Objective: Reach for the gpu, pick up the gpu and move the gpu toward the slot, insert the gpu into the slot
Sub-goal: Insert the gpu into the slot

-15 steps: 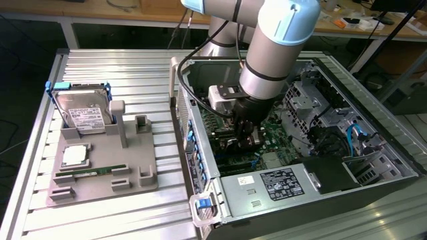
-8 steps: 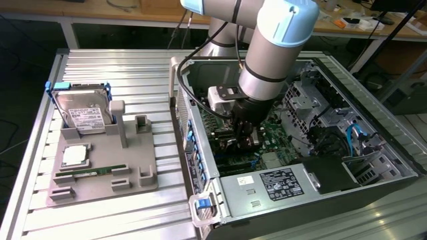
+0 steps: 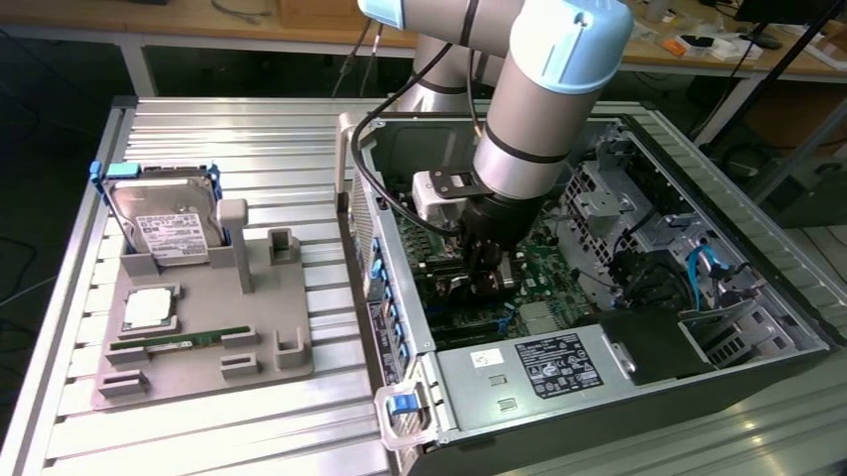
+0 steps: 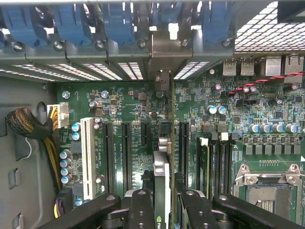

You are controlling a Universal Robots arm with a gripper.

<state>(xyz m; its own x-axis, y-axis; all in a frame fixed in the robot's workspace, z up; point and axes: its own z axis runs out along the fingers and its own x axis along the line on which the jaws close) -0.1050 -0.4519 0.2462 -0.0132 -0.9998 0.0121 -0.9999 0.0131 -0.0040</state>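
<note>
Between the black fingers (image 4: pixel 164 200), clenched on its top edge, the thin dark gpu card (image 4: pixel 162 176) stands upright inside the open computer case (image 3: pixel 397 297) — picked up and carried over the green motherboard (image 4: pixel 267 114), seemingly not yet seated.

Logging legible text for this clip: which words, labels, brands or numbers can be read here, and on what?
None reads with certainty.
hard drive label: print too small.
power supply label: print too small.
motherboard lettering: blurred.
gpu: partial logo mark, unreadable.
</note>
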